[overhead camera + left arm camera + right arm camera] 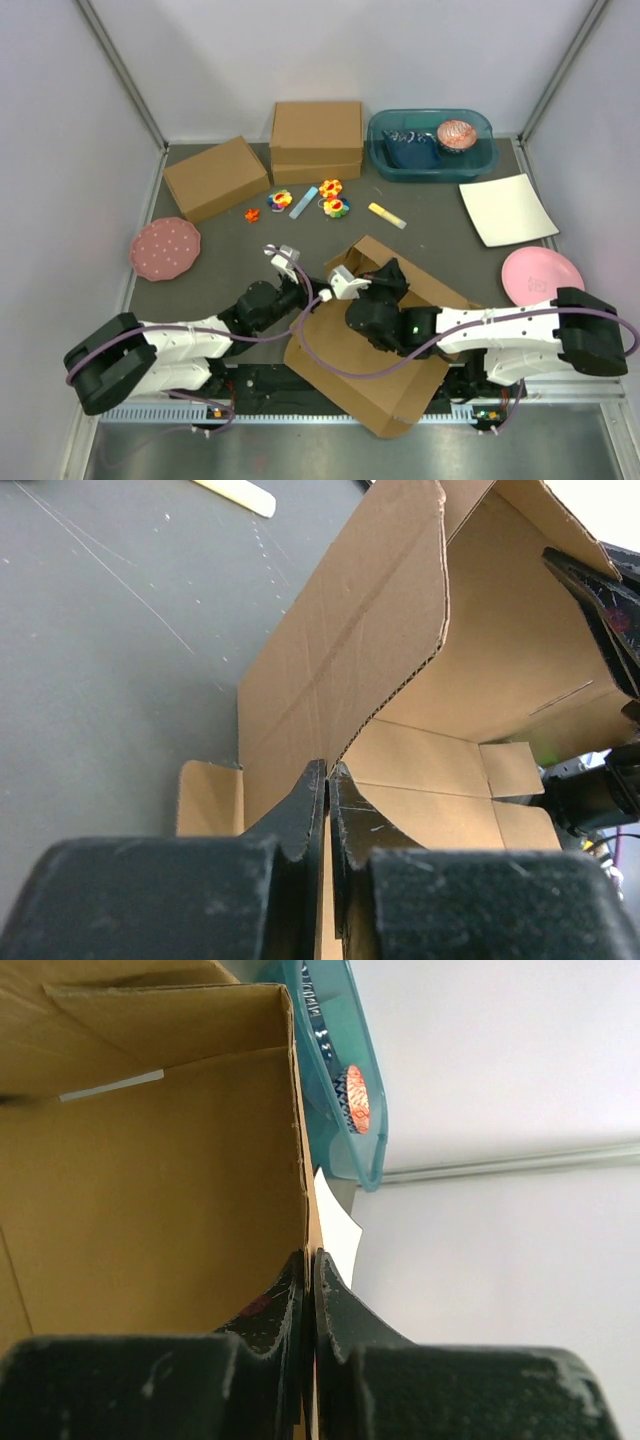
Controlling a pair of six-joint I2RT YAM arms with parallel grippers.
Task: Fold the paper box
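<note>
1. Paper box (360,385) sits at the near edge of the surface, between my two arms. It is half formed: the near panel lies flat and the far walls and flaps stand up.
2. My left gripper (327,776) is pinched tight on the free edge of one upright side panel. My right gripper (310,1260) is clamped the same way on the thin edge of another wall, the one facing the teal bin (470,168).
3. I judge the step in hand to be raising and squaring the side walls. The large near flap is not yet folded, so I'd put the task around its middle.
4. The next move calls for my left gripper to let go of its wall while the right one keeps its hold. The cardboard must stay upright without slipping out of the pinch or buckling.
5. Nothing shows inside the paper box. The teal bin, at the far right, holds a dark blue item (405,150) and a round orange-pink patterned piece (456,133); I cannot tell what they are.
</note>
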